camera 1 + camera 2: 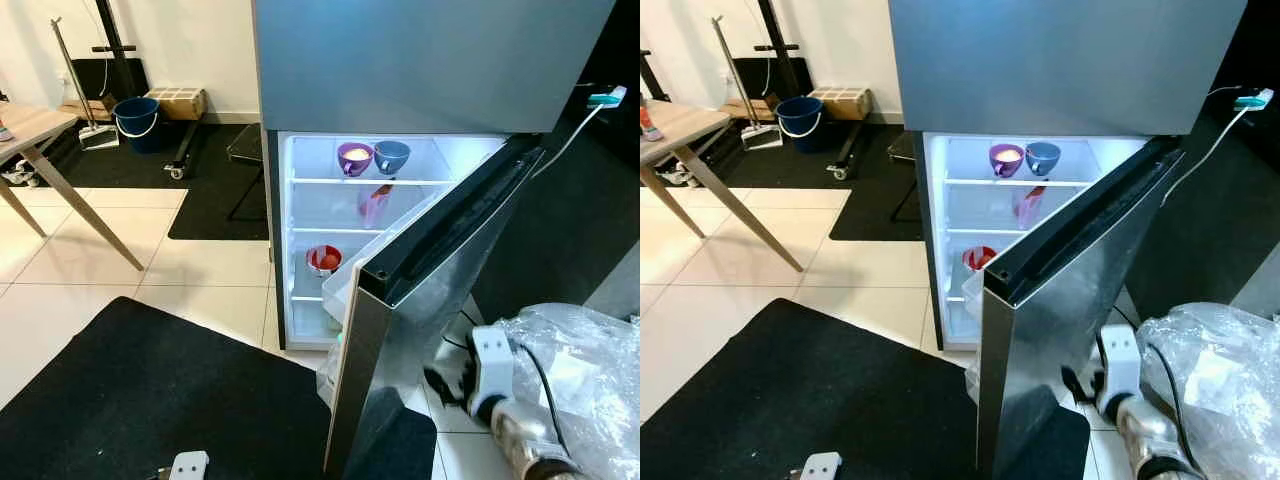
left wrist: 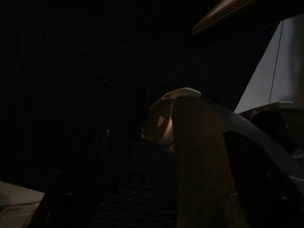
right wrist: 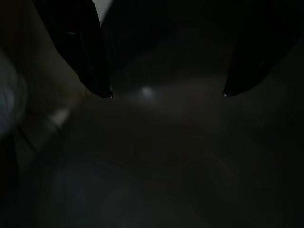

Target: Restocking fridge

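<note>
The fridge (image 1: 430, 60) stands ahead with its lower door (image 1: 420, 330) swung open toward the robot, its steel face edge-on and its lit compartment exposed. To the fridge's left lies a black mat (image 1: 150, 390) on pale tile, and further left a wooden table (image 1: 40, 125); behind that, against the wall, sit a blue bucket (image 1: 135, 120) and a cardboard box (image 1: 180, 100). Right of the open door, a crumpled clear plastic bag (image 1: 580, 360) rests on the floor.

Inside the fridge, the top shelf holds a purple cup (image 1: 354, 157) and, just beside it, a blue cup (image 1: 391, 155). The shelf below carries a pink container (image 1: 374, 203), and lower still sits a red-and-white bowl (image 1: 323, 260).

The right gripper (image 3: 166, 95), low beside the door's outer face, has its two black fingers (image 3: 90, 61) spread well apart over a dark surface. The left gripper (image 2: 199, 156) hangs idle in shade; whether it is spread or closed cannot be told.
</note>
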{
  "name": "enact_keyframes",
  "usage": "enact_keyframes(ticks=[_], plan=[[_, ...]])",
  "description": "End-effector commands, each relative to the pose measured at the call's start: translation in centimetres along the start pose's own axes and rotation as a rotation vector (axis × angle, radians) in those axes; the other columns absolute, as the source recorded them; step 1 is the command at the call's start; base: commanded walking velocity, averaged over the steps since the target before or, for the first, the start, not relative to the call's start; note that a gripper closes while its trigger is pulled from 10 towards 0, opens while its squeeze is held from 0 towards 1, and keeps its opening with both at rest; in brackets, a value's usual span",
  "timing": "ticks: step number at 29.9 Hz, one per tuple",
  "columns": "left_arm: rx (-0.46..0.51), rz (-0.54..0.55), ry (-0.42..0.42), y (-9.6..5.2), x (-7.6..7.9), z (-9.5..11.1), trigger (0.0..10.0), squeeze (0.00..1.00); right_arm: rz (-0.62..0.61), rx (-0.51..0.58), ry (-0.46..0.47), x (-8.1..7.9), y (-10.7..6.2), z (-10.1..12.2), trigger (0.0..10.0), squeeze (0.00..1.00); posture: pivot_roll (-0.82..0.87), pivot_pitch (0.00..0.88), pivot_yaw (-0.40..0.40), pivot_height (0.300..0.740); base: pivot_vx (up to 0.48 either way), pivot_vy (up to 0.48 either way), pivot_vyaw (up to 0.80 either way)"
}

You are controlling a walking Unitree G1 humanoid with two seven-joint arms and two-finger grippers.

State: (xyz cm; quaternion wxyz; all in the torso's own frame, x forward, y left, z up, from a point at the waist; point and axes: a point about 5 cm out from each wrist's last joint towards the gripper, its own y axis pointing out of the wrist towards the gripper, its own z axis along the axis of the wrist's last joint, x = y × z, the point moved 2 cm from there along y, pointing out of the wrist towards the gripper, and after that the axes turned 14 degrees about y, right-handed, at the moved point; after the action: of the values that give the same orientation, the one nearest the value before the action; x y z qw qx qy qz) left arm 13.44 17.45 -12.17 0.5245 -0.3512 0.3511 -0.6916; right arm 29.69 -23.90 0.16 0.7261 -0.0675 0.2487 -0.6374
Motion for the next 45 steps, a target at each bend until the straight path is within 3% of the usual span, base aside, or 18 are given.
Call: enact_keyframes(ticks=[1,4,10,12,14,15,16,17,19,22,24,31,33,35,36,37,39,45], plan=[[-0.031,-0.003,-0.003,-0.2,0.0,-0.9,10.0,0.0,0.041,0.026,0.006,-0.7,0.3,0.5,10.0,0.0,0.04,0.0,-0.017,0.74,0.0,0.0,0.0],[-0.031,-0.003,-0.004,-0.2,0.0,-0.9,10.0,0.0,0.069,0.04,0.006,-1.1,0.5,0.9,10.0,0.0,0.04,0.0,-0.017,0.74,0.0,0.0,0.0],[-0.033,-0.004,-0.005,-0.2,0.0,-1.0,10.0,0.0,0.26,0.132,-0.021,-4.8,1.8,3.9,10.0,0.0,0.04,0.0,-0.019,0.74,0.0,0.0,0.0],[-0.034,-0.003,-0.006,-0.2,0.0,-1.1,10.0,0.0,0.362,0.174,-0.044,-7.6,2.7,5.4,10.0,0.0,0.04,0.0,-0.019,0.74,0.0,0.0,0.0],[-0.035,-0.003,-0.007,-0.3,0.0,-1.1,10.0,0.0,0.393,0.184,-0.049,-8.6,2.9,5.7,10.0,0.0,0.04,0.0,-0.019,0.74,0.0,0.0,0.0],[-0.035,-0.003,-0.007,-0.3,0.0,-1.1,10.0,0.0,0.455,0.206,-0.053,-10.7,3.3,6.3,10.0,0.0,0.04,0.0,-0.019,0.74,0.0,0.0,0.0],[-0.035,-0.003,-0.007,-0.3,0.0,-1.1,10.0,0.0,0.455,0.206,-0.053,-10.7,3.3,6.3,10.0,0.0,0.04,0.0,-0.019,0.74,0.0,0.0,0.0],[-0.034,-0.002,-0.009,-0.3,0.0,-1.1,10.0,0.0,0.531,0.236,-0.032,-13.2,3.6,6.9,10.0,0.0,0.04,0.0,-0.019,0.74,0.0,0.0,0.0],[-0.033,-0.002,-0.01,-0.3,0.0,-1.1,10.0,0.0,0.597,0.255,-0.019,-15.2,3.6,7.3,10.0,0.0,0.04,0.0,-0.019,0.74,0.0,0.0,0.0],[-0.033,-0.001,-0.01,-0.3,0.0,-1.1,10.0,0.0,0.669,0.266,-0.01,-17.4,3.5,7.3,10.0,0.0,0.04,0.0,-0.019,0.74,0.0,0.0,0.0],[-0.032,-0.001,-0.01,-0.3,0.0,-1.1,10.0,0.0,0.666,0.255,-0.01,-17.5,3.6,7.0,10.0,0.0,0.06,0.0,-0.021,0.74,0.0,0.0,0.0],[-0.032,0.001,-0.011,-0.2,0.0,-1.1,10.0,0.0,0.522,0.153,-0.036,-14.3,3.9,4.3,10.0,0.0,0.06,0.0,-0.023,0.74,0.0,0.0,0.0],[-0.034,0.0,-0.011,-0.2,0.1,-1.1,10.0,0.0,0.357,0.017,-0.048,-10.2,3.3,0.6,10.0,0.0,0.05,0.0,-0.026,0.74,0.0,0.0,0.0],[-0.034,0.0,-0.011,-0.2,0.1,-1.1,10.0,0.0,0.323,-0.009,-0.051,-9.4,3.1,-0.1,10.0,0.0,0.05,0.0,-0.026,0.74,0.0,0.0,0.0],[-0.035,0.001,-0.012,-0.2,0.1,-1.1,10.0,0.0,0.222,-0.105,-0.068,-7.2,2.2,-2.6,10.0,0.0,0.05,0.0,-0.03,0.74,0.0,0.0,0.0],[-0.035,0.001,-0.012,-0.2,0.1,-1.1,10.0,0.0,0.184,-0.144,-0.076,-6.4,1.7,-3.6,10.0,0.0,0.05,0.0,-0.03,0.74,0.0,0.0,0.0],[-0.035,0.001,-0.012,-0.2,0.1,-1.1,10.0,0.0,0.16,-0.168,-0.083,-5.9,1.5,-4.2,10.0,0.0,0.05,0.0,-0.03,0.74,0.0,0.0,0.0],[-0.033,0.003,-0.007,-0.2,0.2,-1.0,10.0,0.0,-0.052,-0.359,-0.107,-1.6,-2.1,-9.4,10.0,0.0,0.06,0.0,-0.033,0.74,0.0,0.0,0.64]])
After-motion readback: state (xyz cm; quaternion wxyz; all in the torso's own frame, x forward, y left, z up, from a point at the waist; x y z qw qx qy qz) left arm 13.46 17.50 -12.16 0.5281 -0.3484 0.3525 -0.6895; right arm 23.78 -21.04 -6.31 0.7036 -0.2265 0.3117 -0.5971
